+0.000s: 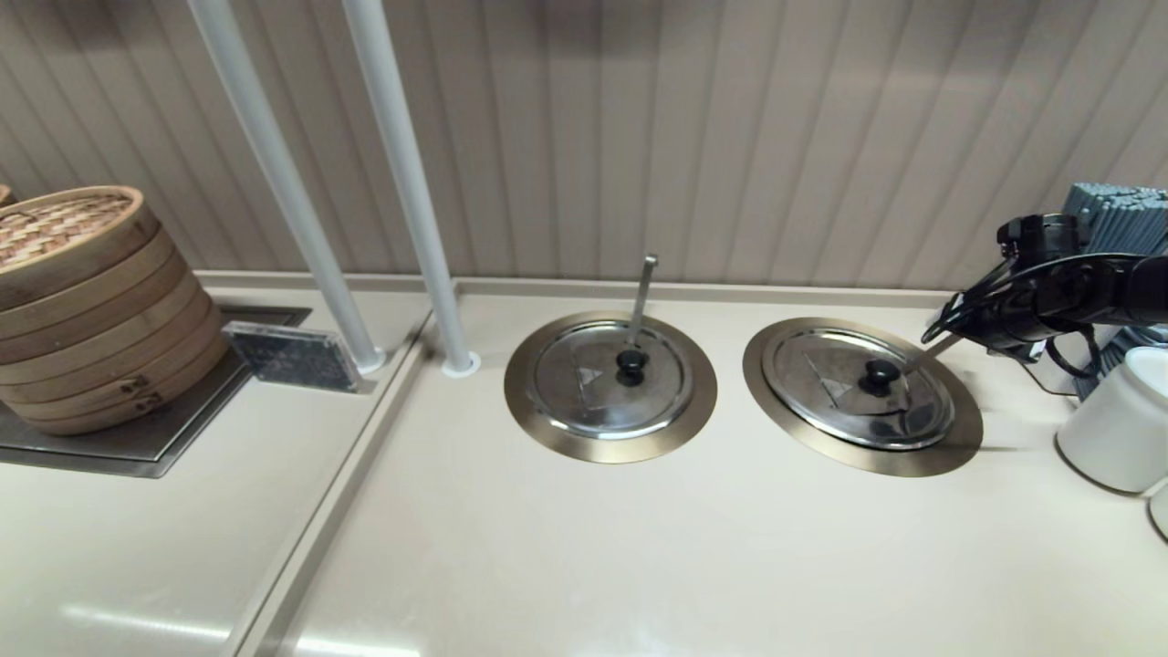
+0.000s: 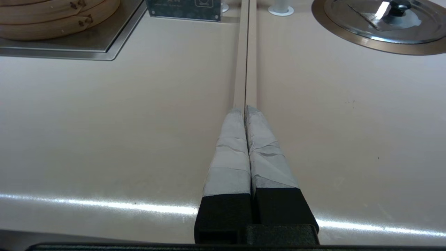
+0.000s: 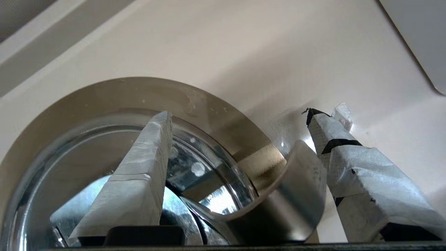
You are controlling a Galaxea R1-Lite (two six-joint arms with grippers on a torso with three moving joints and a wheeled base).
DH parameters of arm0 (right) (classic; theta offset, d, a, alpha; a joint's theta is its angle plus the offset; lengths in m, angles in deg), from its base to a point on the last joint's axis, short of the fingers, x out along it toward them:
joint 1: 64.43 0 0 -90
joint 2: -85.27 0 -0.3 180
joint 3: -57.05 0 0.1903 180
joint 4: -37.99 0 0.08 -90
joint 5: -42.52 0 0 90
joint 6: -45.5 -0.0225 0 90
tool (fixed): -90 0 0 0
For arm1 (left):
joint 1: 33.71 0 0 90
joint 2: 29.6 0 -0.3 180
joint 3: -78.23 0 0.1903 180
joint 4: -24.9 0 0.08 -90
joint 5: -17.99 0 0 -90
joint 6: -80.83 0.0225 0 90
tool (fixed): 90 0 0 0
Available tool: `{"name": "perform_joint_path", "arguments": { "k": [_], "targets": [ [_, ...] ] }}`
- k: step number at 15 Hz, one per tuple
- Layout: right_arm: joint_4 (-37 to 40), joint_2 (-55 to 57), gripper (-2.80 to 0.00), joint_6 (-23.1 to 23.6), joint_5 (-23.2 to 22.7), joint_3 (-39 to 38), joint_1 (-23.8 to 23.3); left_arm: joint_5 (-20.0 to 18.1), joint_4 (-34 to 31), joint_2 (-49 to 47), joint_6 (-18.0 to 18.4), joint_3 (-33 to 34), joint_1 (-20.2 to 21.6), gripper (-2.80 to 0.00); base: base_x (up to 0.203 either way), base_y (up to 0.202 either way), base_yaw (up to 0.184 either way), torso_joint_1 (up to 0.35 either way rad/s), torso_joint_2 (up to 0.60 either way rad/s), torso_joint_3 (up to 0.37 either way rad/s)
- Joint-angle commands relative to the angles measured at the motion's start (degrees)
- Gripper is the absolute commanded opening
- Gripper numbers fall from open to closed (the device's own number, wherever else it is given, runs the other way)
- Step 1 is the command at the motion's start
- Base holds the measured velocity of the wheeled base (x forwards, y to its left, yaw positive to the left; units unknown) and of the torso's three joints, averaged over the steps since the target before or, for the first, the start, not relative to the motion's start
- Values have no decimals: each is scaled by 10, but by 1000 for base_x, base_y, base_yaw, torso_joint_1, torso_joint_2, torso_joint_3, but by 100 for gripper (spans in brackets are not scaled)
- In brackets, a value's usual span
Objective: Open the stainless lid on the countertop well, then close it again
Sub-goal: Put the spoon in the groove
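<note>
Lid work is not begun: your right claw [image 3: 240,139], jaws spread wide, straddles the slanting ladle handle [image 3: 296,188] just above the stainless lid [image 1: 862,388], seated on the countertop well [image 1: 954,447]. Opening and closing both remain. Left claw [image 2: 245,113] rests pressed together over the desk [image 2: 104,115].

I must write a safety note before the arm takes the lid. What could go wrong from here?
1. The right tool is open, with the slanting ladle handle between its fingers, not the black knob. It may close on the handle.
2. The handle leans on the stainless lid, so the lid may tilt or scrape when lifted.
3. The white container stands near the right arm and could be bumped.
</note>
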Motion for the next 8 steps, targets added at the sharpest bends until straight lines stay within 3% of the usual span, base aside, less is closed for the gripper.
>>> {"name": "perform_joint_path", "arguments": {
  "k": [1,8],
  "targets": [
    [2,39,0,0,-2,27,14,0,0,0,0,0,0,-280,0,0,0,0,0,0],
    [-19,39,0,-5,-4,24,50,0,0,0,0,0,0,-280,0,0,0,0,0,0]
  ]
}}
